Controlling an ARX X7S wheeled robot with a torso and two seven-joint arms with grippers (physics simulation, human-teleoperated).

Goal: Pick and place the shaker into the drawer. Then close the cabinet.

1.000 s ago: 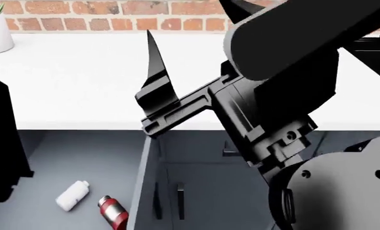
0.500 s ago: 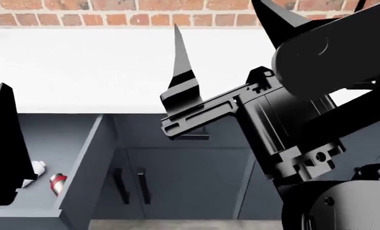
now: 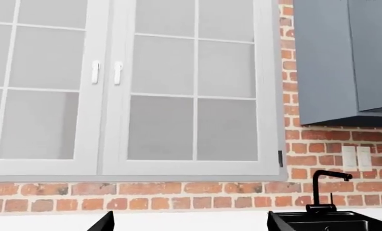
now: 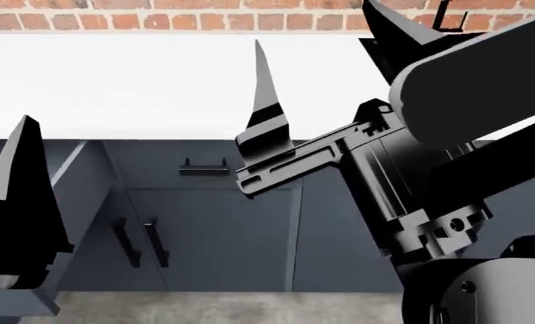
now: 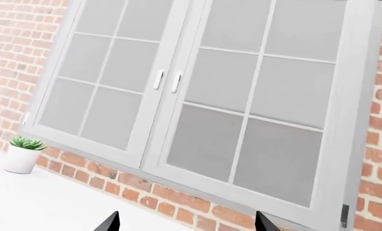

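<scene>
The shaker is out of view now. The drawer [image 4: 80, 202] stands pulled out at the far left of the head view, showing only its paler side wall, with its floor hidden. The slate cabinet [image 4: 231, 236] fills the space below the white counter. My right gripper [image 4: 326, 61] hangs open over the counter edge with nothing between its fingers. In its wrist view the right gripper [image 5: 185, 226] faces the window. My left gripper [image 3: 191, 227] is open and empty too. One of its fingers [image 4: 24, 175] rises over the drawer.
The white countertop [image 4: 123, 88] runs along a brick wall. Black bar handles [image 4: 154, 241] sit on the cabinet doors and a short one [image 4: 204, 167] sits above them. A black sink with faucet [image 3: 325, 192] is at the counter's right, and a potted plant [image 5: 22, 153] at its left.
The head view has swung to the right. The drawer floor with its white and red bottles has slid out of view at the left. Both grippers stay open.
</scene>
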